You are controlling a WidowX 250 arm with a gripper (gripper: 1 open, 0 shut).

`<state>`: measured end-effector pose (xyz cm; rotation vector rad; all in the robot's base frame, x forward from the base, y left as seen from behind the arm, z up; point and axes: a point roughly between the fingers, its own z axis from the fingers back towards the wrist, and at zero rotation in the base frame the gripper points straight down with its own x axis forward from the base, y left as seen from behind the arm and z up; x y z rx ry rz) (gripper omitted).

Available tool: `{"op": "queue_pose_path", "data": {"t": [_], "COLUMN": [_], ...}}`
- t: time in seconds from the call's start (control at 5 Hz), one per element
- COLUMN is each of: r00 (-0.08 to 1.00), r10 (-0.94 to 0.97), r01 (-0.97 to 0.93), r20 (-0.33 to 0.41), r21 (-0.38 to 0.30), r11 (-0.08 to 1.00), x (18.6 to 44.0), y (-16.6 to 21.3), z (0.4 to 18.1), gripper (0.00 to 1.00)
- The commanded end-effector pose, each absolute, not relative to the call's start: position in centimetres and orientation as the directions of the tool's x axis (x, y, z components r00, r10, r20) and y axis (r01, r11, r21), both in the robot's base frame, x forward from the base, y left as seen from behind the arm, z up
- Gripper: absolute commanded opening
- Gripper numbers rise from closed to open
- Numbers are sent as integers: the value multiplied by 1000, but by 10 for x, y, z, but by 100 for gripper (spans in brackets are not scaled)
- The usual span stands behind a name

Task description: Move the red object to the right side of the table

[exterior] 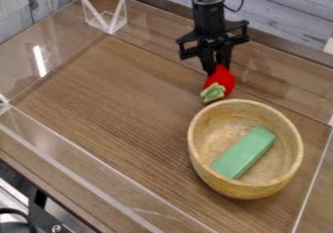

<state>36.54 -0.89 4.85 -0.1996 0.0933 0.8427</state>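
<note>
Jaws clamped tight on the red object (219, 82), hung just below them, low over the counter (104, 100), probably for setting down.

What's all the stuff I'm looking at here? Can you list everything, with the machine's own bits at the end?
red object: one, bright red strawberry-like toy with a green end, held in the claw just beyond the bowl's far rim
wooden bowl: one, pale wood, near right part of the table
green block: one, flat, green, lying inside the bowl
table: one, brown wood grain
acrylic walls: clear, along the table's edges
robot arm: one, black, coming down from the top
claw: one, black, shut on the red object
</note>
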Motion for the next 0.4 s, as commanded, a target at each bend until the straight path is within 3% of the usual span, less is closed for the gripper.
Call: {"op": "queue_pose_path", "data": {"t": [0.0,0.2], "r00": [637,587], "r10": [765,805], "r01": [-762,-794], "r20": [-94,-83], "r21": [-227,-255], "r11": [607,552], "x": [372,372], "y": [-14,-14], "z": [69,68], "gripper": [0,0]}}
